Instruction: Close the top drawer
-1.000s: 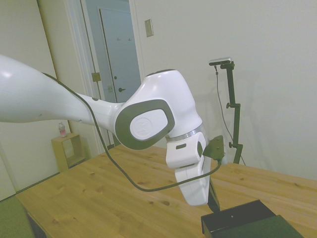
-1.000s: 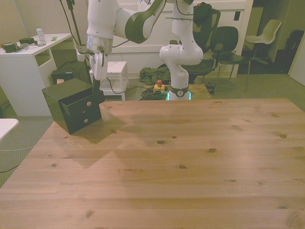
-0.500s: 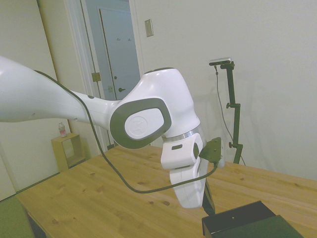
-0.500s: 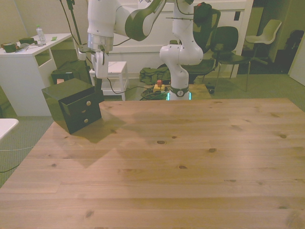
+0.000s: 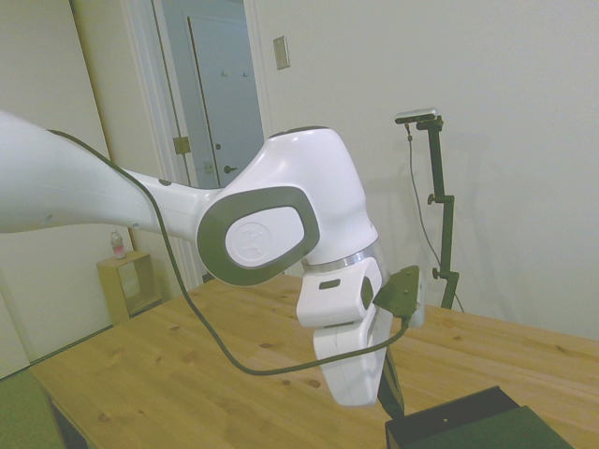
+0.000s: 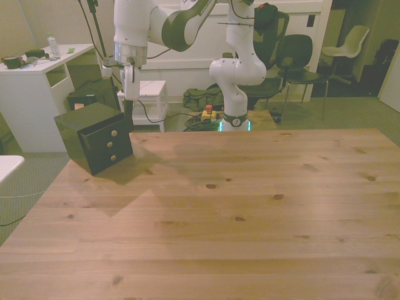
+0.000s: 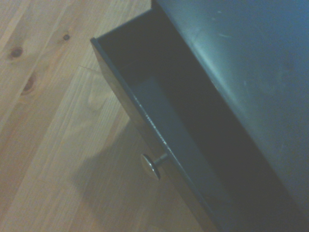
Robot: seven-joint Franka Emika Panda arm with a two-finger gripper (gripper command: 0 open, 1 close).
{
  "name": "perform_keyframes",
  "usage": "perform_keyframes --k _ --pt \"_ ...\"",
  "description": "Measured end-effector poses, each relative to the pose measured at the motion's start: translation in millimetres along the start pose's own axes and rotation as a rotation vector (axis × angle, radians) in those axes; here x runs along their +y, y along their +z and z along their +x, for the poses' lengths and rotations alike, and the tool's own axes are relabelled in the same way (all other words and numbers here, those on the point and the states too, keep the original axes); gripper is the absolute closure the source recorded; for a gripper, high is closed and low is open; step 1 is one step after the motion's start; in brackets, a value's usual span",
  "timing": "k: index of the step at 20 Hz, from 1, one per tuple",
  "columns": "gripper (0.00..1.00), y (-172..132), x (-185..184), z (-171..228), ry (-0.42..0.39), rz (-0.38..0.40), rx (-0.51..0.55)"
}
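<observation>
A small dark cabinet (image 6: 86,117) stands near the table's corner at the front view's left. Its top drawer (image 6: 104,133) sticks out only slightly there, with a small round knob (image 6: 114,132) on its flat front. In the wrist view the top drawer (image 7: 164,125) is open wide enough to show its inside, and its silver knob (image 7: 151,165) stands over the wood. My gripper (image 6: 129,114) hangs shut beside the drawer front, fingers pointing down, holding nothing. In the side view the gripper (image 5: 393,398) is right against the black drawer (image 5: 449,418).
The wooden table (image 6: 219,206) stretches wide toward the front view's right. The cabinet has two lower drawers, both shut. Behind the table stand a white desk (image 6: 31,69), a white stool (image 6: 150,90) and dark chairs (image 6: 294,56).
The top drawer has slid most of the way into the cabinet. My gripper has followed its front toward the cabinet.
</observation>
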State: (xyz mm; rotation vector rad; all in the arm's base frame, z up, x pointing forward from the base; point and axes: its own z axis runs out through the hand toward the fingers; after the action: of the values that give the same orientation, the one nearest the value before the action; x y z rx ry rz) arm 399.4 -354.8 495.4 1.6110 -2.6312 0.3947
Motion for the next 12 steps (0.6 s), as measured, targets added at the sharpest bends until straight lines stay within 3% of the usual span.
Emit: perform_keyframes --k 12 --pt "1.0 -0.4 4.5 13.6 0.042 -0.001 0.004"
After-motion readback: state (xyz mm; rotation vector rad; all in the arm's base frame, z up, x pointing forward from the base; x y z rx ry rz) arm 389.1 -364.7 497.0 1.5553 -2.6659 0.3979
